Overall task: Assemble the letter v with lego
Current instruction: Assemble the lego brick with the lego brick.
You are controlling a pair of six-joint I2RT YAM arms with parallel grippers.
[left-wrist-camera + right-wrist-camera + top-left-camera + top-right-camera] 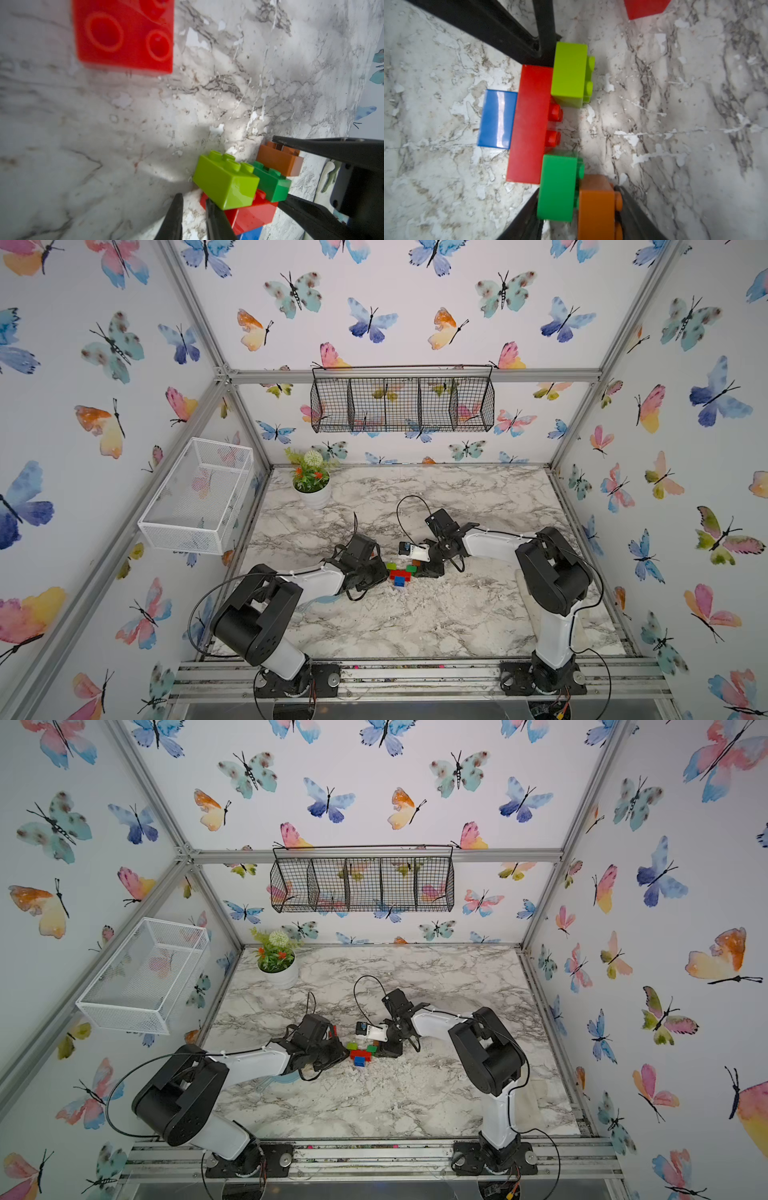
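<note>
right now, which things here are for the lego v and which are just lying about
For the job: blue brick, long red brick, lime brick, green brick, orange brick, loose red brick.
Lying about: potted plant, white basket, black basket.

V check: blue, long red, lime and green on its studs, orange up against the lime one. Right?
No. The orange brick sits against the green brick, not the lime brick. The right wrist view shows it. The rest holds.
</note>
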